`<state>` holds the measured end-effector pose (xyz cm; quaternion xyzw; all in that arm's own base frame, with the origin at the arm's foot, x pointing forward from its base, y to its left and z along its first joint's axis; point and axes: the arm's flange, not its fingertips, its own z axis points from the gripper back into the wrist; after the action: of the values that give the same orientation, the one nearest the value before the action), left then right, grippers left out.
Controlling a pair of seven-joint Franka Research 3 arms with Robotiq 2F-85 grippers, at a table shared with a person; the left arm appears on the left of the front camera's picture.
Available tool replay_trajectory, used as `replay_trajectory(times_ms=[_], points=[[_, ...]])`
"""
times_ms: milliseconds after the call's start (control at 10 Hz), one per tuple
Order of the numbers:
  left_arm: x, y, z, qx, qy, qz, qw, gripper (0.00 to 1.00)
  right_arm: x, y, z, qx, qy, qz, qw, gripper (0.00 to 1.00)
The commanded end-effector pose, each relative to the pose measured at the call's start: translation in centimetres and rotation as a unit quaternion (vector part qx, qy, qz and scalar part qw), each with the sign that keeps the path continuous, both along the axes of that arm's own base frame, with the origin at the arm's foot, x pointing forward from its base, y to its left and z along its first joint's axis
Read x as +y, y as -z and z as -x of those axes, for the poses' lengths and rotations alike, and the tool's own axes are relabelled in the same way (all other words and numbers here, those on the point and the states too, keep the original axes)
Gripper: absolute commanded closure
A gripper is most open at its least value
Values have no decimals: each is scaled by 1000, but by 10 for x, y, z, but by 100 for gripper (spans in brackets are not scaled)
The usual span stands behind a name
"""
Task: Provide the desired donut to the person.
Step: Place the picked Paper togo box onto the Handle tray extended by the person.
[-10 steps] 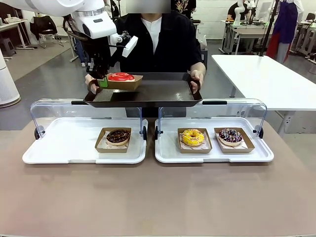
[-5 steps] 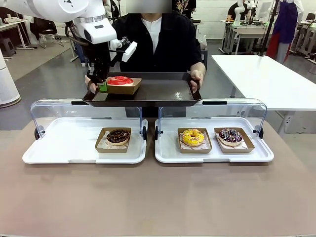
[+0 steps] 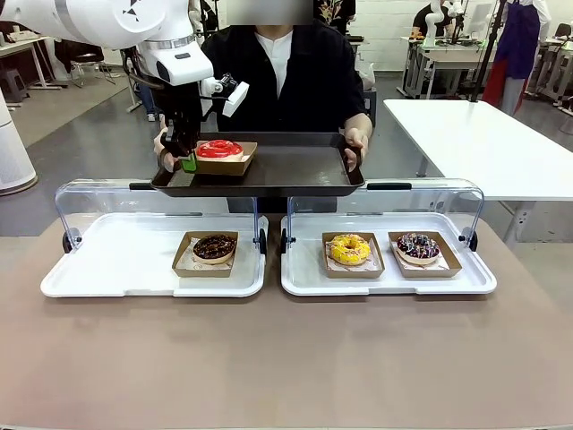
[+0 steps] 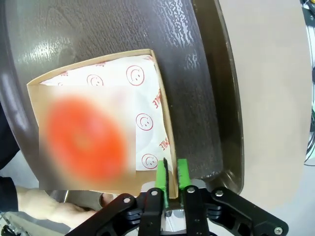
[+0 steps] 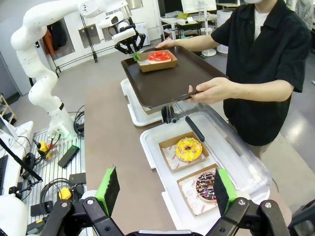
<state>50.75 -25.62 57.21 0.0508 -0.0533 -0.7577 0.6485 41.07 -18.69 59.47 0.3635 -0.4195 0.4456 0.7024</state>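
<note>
On the dark tray (image 3: pixel 295 170) that the person (image 3: pixel 304 81) holds up in both hands, you have the red donut (image 3: pixel 219 147) sitting in its cardboard box (image 4: pixel 162 113). Your left claw (image 4: pixel 172 179) straddles the box's wall, released; a gap shows beside one green pad. Your right claw (image 5: pixel 165 191) hangs wide open, well apart, grasping nothing.

The white paper liner (image 4: pixel 142 78) bears red smiley faces and partly readable red letters, "MILE".
</note>
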Motion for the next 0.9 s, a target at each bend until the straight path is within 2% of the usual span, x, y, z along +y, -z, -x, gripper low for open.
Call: replay_trajectory(times_ms=[0, 100, 300, 400, 500, 600, 700, 800], points=[[3, -5, -3, 12, 19, 15, 1000, 27, 1, 0, 1, -3, 0, -4, 1000, 0], [3, -5, -2, 12, 22, 15, 1000, 0, 1, 0, 1, -3, 0, -4, 1000, 0], [4, -6, -1, 12, 25, 16, 999, 0, 1, 0, 1, -3, 0, -4, 1000, 0], [5, -8, -1, 11, 27, 16, 999, 7, 1, 0, 1, -3, 0, -4, 1000, 0], [5, -10, 1, 7, 34, 15, 999, 38, 1, 0, 1, -3, 0, -4, 1000, 0], [6, -11, 2, 7, 36, 16, 999, 0, 1, 0, 1, -3, 0, -4, 1000, 0], [6, -13, 4, 9, 38, 16, 999, 18, 1, 0, 1, -3, 0, -4, 1000, 0], [8, -16, 8, 15, 38, 16, 999, 0, 1, 0, 1, -3, 0, -4, 1000, 0]])
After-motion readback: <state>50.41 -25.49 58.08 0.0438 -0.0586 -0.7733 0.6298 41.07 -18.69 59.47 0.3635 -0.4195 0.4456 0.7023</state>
